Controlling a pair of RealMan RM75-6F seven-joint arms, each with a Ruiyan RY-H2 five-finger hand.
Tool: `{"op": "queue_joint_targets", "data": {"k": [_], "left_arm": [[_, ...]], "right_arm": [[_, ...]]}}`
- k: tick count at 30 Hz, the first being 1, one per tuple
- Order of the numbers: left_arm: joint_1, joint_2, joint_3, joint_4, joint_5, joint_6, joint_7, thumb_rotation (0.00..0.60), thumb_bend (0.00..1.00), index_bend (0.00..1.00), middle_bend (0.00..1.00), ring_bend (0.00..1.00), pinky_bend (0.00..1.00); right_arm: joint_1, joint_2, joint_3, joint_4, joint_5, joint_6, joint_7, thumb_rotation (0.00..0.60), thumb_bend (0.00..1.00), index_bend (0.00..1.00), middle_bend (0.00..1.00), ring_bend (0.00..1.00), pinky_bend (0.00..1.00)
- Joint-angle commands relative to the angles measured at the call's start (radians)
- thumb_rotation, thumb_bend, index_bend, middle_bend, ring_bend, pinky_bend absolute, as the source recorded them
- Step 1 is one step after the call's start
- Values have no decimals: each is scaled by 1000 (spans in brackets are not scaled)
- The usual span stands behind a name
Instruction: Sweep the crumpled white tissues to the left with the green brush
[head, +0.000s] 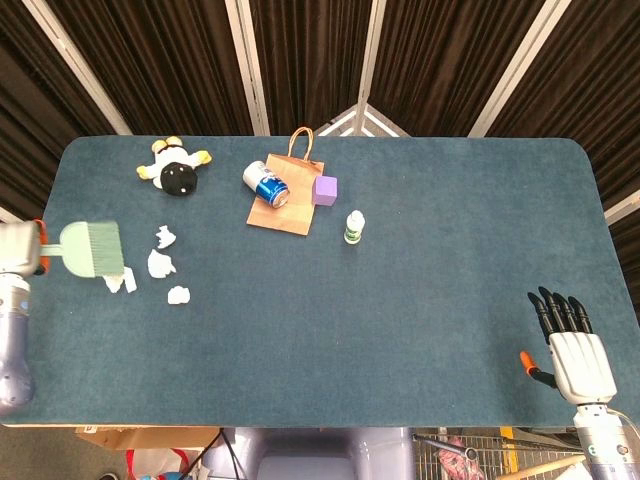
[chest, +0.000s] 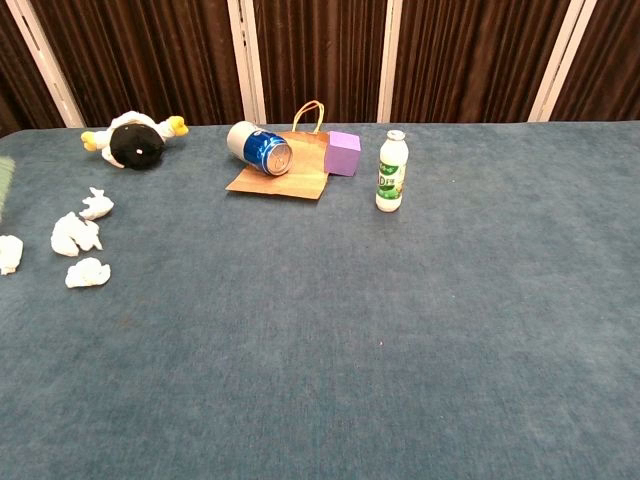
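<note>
My left hand (head: 17, 248) grips the handle of the green brush (head: 92, 249) at the table's far left edge. The bristles end beside one crumpled white tissue (head: 119, 282). More tissues lie just right of the brush: one (head: 164, 236) furthest back, one (head: 159, 263) in the middle, one (head: 179, 295) nearest the front. The chest view shows these tissues (chest: 76, 234) at the left, with only a sliver of the brush (chest: 4, 178) at the frame edge. My right hand (head: 572, 347) rests open at the front right corner, holding nothing.
At the back of the table sit a plush toy (head: 176, 170), a blue can (head: 265, 183) lying on a brown paper bag (head: 284, 205), a purple cube (head: 324, 190) and a small white bottle (head: 354, 227).
</note>
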Motion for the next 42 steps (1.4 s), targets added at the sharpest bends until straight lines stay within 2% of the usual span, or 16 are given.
{"op": "queue_joint_targets", "data": {"k": [1, 4, 8, 12, 17, 24, 30, 37, 42], "left_arm": [[21, 46, -48, -38, 53, 10, -98, 600, 706, 800, 1000, 1000, 1000], [21, 54, -59, -96, 122, 14, -139, 600, 706, 800, 1000, 1000, 1000], [13, 37, -41, -173, 220, 16, -143, 600, 706, 800, 1000, 1000, 1000], [2, 7, 6, -249, 315, 5, -95, 600, 706, 800, 1000, 1000, 1000], [1, -22, 65, -287, 389, 1, -23, 600, 706, 800, 1000, 1000, 1000], [5, -68, 74, -260, 342, -11, 6, 600, 706, 800, 1000, 1000, 1000], [16, -97, 90, -170, 305, -16, 29, 600, 706, 800, 1000, 1000, 1000], [29, -60, 52, -59, 240, -16, -3, 600, 706, 799, 1000, 1000, 1000], [50, -9, 9, -15, 214, -5, -77, 600, 706, 800, 1000, 1000, 1000]], "right_arm": [[1, -2, -1, 0, -3, -1, -4, 600, 323, 0, 0, 0, 0], [2, -4, -1, 2, -5, -2, -7, 600, 322, 0, 0, 0, 0], [1, -2, 0, 1, 0, -3, -7, 600, 322, 0, 0, 0, 0], [1, -2, 3, 4, 6, -4, -4, 600, 322, 0, 0, 0, 0], [0, 2, 4, 5, 8, -3, 2, 600, 323, 0, 0, 0, 0], [-1, 3, 2, 2, 2, 0, 1, 600, 323, 0, 0, 0, 0], [-3, 3, 4, 0, 8, 0, 1, 600, 323, 0, 0, 0, 0], [-2, 2, 2, 0, 6, -2, -2, 600, 322, 0, 0, 0, 0], [-2, 2, 2, -1, 7, -2, -5, 600, 322, 0, 0, 0, 0]]}}
